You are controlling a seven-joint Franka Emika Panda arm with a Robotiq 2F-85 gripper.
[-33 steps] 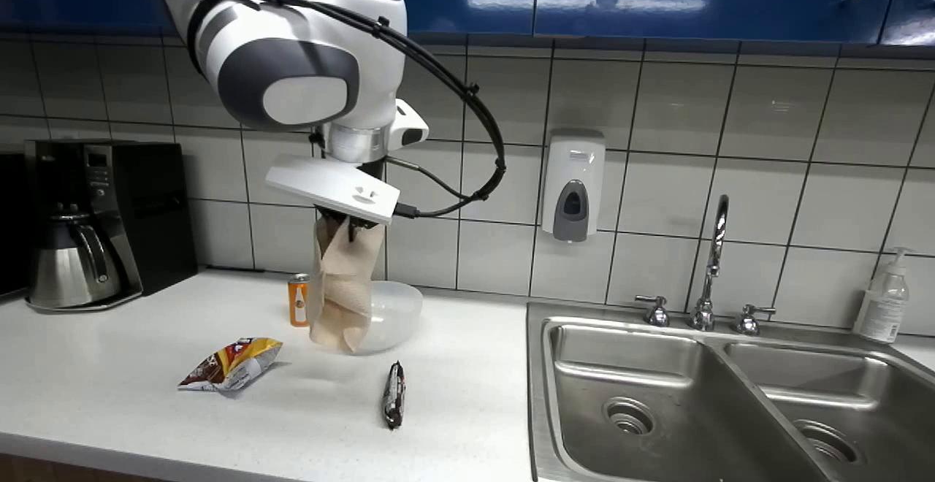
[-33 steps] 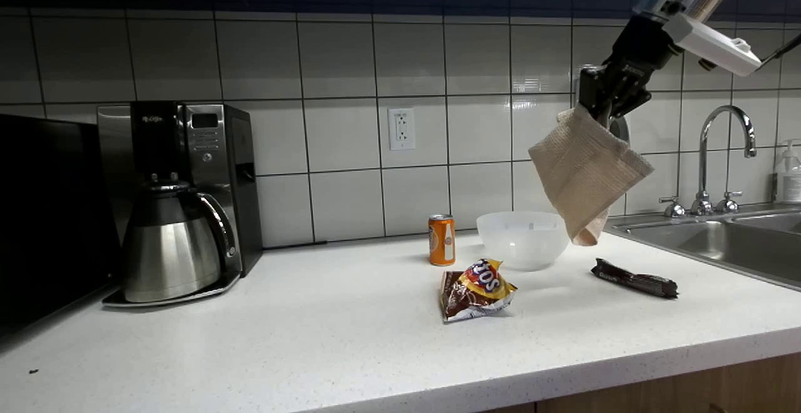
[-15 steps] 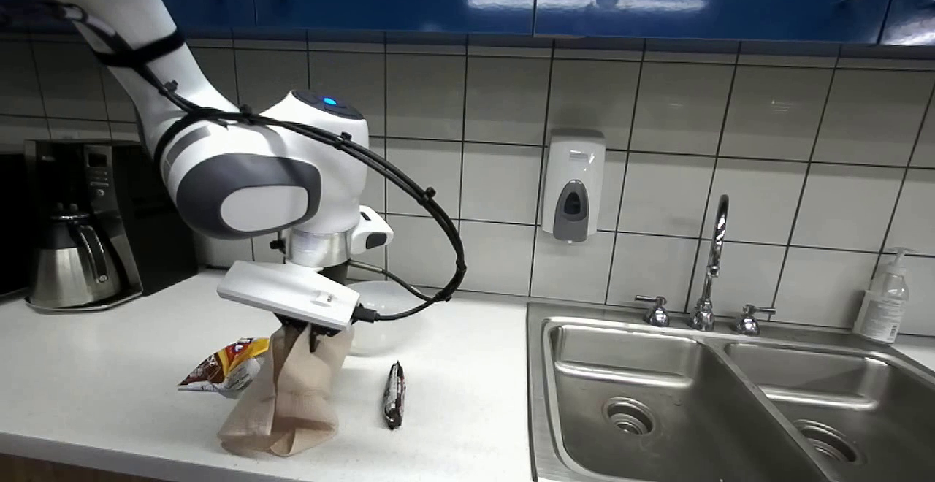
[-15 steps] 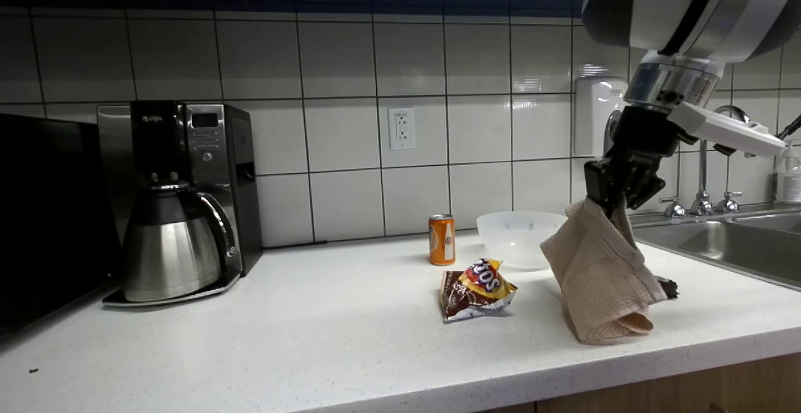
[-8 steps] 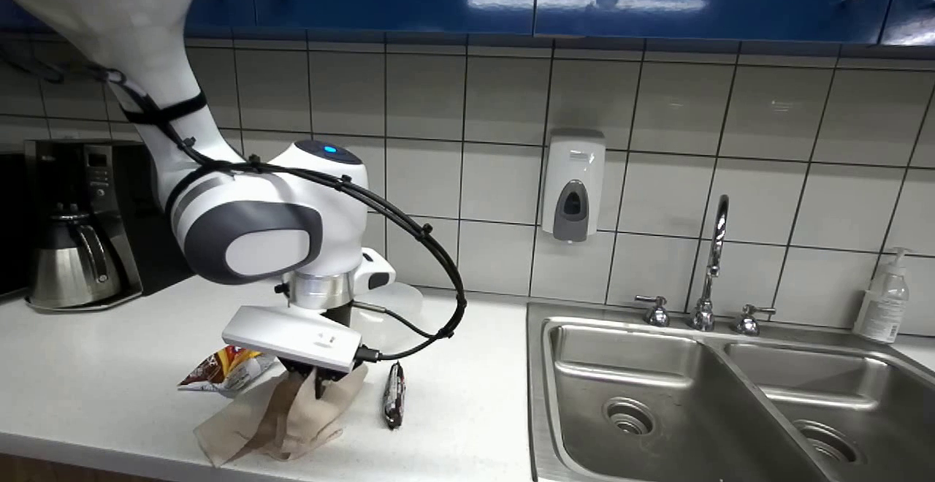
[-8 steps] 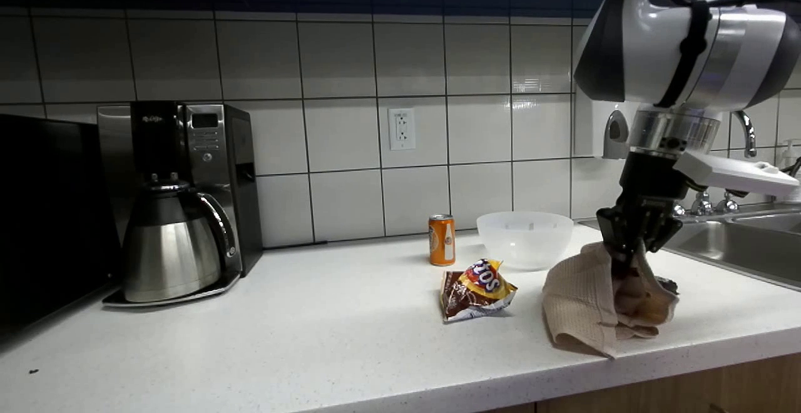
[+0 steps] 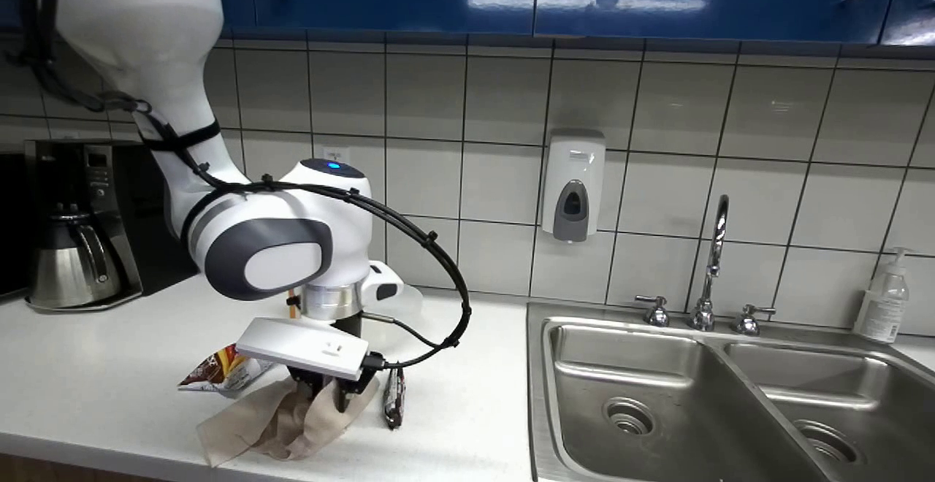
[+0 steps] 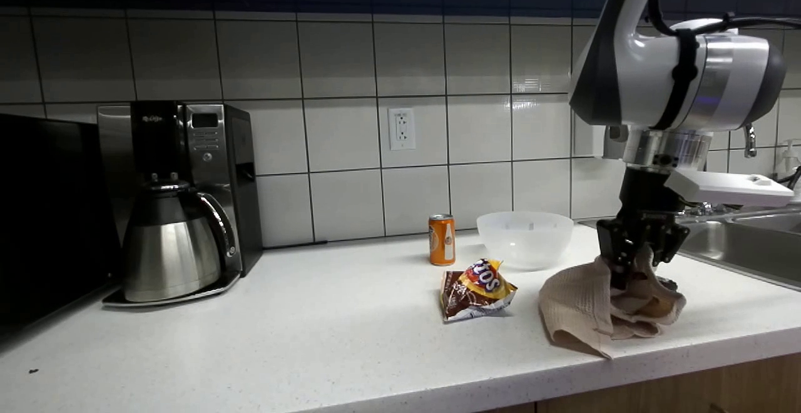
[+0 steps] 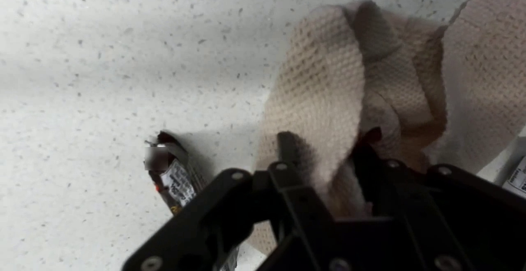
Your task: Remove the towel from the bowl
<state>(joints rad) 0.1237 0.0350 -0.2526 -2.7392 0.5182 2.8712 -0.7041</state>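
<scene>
Wrist view and both exterior views show a white speckled bench. Over it reaches a white and grey robot arm, wrist pointing downward. Set into the bench is a stainless-steel double sink; a black-and-steel coffee maker stands well apart from it.

Subject item: beige waffle-weave towel, crumpled on the bench close to the front edge, directly beneath the claw and outside the translucent white bowl. The bowl stands upright farther back, apart from the towel.

Condition of claw: fingers spread, with a gap between the tips. In the wrist view, a raised fold of the towel fills much of that gap; one fingertip lies over the outer side of the fold, the other sits in a hollow among the creases. Whether either presses on the cloth cannot be determined. In an exterior view the fingertips are partly hidden by the towel.

A brown and yellow chip bag lies beside the towel, a narrow strip of bench between them. A snack bar in dark wrapping lies to the towel's other side. An orange soda can stands upright near the bowl.
</scene>
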